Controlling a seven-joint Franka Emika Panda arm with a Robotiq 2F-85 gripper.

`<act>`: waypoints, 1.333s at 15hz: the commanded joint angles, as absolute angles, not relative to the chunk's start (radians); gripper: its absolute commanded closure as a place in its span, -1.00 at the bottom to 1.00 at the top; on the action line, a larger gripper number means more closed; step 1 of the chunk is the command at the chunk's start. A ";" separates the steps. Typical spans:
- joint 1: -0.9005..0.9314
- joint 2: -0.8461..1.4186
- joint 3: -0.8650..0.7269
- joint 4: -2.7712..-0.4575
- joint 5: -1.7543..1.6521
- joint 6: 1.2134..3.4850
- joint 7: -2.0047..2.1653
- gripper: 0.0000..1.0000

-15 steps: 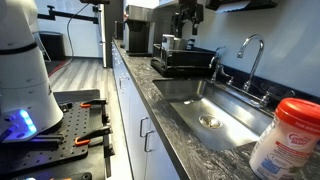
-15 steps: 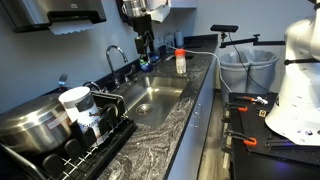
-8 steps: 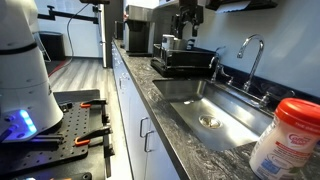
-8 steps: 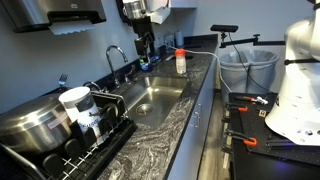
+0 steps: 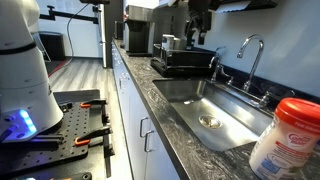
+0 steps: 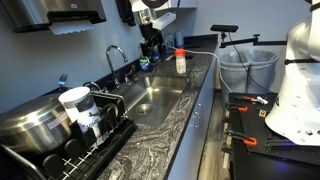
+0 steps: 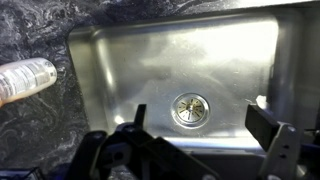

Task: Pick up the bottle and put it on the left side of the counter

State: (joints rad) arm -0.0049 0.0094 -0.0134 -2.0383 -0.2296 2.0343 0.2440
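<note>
Wrist view shows one bottle (image 7: 25, 80) on the counter (image 7: 35, 145) beside one sink (image 7: 150, 55), the claw (image 7: 200, 135) spread empty above.

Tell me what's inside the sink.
Only the drain is visible in the steel sink; the open gripper hides its near edge in the wrist view.

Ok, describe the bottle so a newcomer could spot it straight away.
Find the steel sink set in the dark granite counter. Just beyond the sink's end opposite the dish rack stands the bottle. It alone is white with a red cap.
</note>
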 commanded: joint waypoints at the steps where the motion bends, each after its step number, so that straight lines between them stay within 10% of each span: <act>1: -0.033 0.018 -0.041 -2.031 -0.205 2.016 0.296 -1.00; 20: -0.198 0.025 -0.210 -2.091 -0.097 2.023 0.392 -1.00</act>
